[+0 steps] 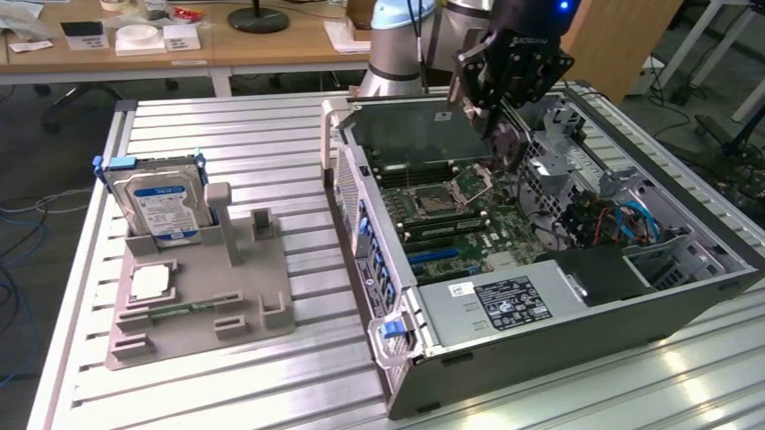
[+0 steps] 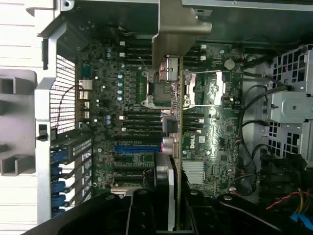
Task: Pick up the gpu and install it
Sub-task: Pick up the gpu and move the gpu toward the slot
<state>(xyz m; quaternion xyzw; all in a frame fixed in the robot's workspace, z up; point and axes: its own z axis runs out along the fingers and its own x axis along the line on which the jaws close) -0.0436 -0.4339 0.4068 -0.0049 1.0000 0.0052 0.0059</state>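
The gpu (image 1: 418,134) is a thin dark board with a silvery bracket end (image 1: 326,134). It hangs on edge above the open computer case (image 1: 669,313), over the motherboard (image 1: 467,224). My gripper (image 1: 496,109) is shut on the card's upper edge at the end away from the bracket. In the wrist view the gpu (image 2: 179,122) appears edge-on as a narrow strip running from my gripper (image 2: 173,215) to its metal bracket (image 2: 178,29). It sits above the processor socket and memory slots. A blue expansion slot (image 2: 137,147) lies to one side of the card, apart from it.
On the exterior view's left a grey fixture (image 1: 227,305) holds an upright hard drive with a blue label (image 1: 161,204), a processor chip (image 1: 150,282) and a narrow memory stick (image 1: 179,310). Drive cages and cables (image 1: 622,224) fill the case's right side. A desk stands behind.
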